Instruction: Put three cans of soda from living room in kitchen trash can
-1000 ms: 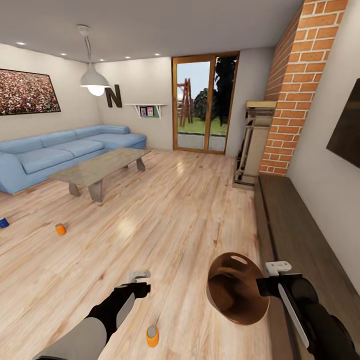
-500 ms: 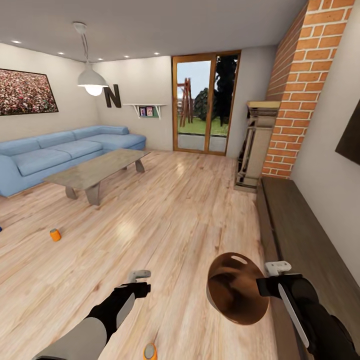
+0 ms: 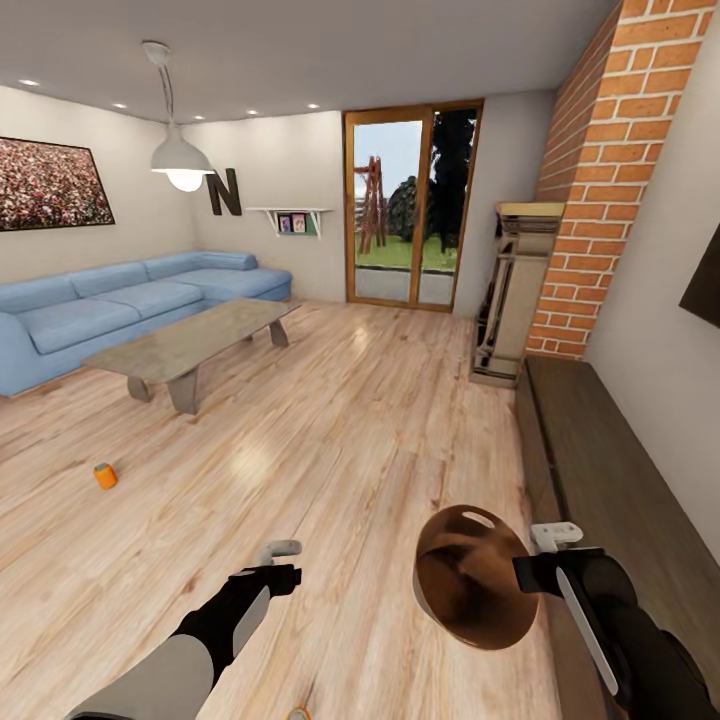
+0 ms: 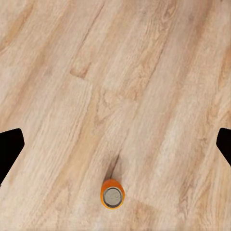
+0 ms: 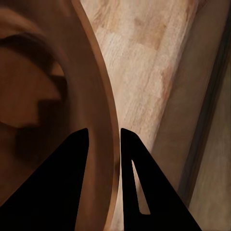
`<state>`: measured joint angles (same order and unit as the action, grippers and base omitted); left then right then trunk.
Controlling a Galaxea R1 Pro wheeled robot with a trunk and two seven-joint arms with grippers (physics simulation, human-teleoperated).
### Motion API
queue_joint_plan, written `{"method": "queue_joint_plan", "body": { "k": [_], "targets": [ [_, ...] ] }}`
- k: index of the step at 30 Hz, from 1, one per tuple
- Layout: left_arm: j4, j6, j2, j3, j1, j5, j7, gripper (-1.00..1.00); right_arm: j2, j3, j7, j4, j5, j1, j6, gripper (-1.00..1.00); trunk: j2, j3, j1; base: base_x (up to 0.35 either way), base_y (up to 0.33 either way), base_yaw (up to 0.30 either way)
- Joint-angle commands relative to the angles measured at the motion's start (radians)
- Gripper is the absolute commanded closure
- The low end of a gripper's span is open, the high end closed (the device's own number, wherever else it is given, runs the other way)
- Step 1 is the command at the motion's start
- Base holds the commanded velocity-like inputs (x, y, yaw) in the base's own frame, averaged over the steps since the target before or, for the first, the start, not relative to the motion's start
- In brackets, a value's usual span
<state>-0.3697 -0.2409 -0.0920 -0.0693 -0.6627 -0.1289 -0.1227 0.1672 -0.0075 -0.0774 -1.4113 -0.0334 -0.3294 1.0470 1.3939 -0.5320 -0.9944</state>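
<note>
One orange can (image 4: 112, 196) stands upright under your spread left gripper (image 4: 115, 144); light, slick, easily toppled; take its sides. Right gripper (image 5: 102, 139) pinches the bin's rim (image 5: 98, 96).

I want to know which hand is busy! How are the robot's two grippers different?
The right gripper is pinched on the rim of the round brown wood-toned trash can, while the left gripper is open and holds nothing. The left gripper hangs above an upright orange soda can on the wooden floor. Both are black.
</note>
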Motion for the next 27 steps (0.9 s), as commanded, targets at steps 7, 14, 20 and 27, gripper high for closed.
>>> {"method": "queue_joint_plan", "body": {
  "k": [7, 14, 20, 27],
  "targets": [
    [0.0, 0.0, 0.0, 0.0, 0.0, 0.0, 0.0, -1.0, 0.0, 0.0, -0.001, -0.001, 0.013, 0.001, 0.0, 1.0, 0.0, 0.0, 0.0, 0.168, 0.01, 0.0],
    [0.0, 0.0, 0.0, 0.0, 0.0, 0.0, 0.0, -1.0, 0.0, 0.001, -0.001, 0.0, 0.012, 0.001, 0.0, 1.0, 0.0, 0.0, 0.0, 0.2, 0.041, 0.0],
    [0.0, 0.0, 0.0, 0.0, 0.0, 0.0, 0.0, -1.0, 0.0, 0.0, -0.001, 0.0, 0.012, 0.001, 0.0, 1.0, 0.0, 0.0, 0.0, 0.074, 0.007, 0.0],
    [0.0, 0.0, 0.0, 0.0, 0.0, 0.0, 0.0, -1.0, 0.0, 0.0, -0.001, 0.0, 0.012, 0.001, 0.0, 1.0, 0.0, 0.0, 0.0, 0.009, 0.001, 0.0]
  ]
}}
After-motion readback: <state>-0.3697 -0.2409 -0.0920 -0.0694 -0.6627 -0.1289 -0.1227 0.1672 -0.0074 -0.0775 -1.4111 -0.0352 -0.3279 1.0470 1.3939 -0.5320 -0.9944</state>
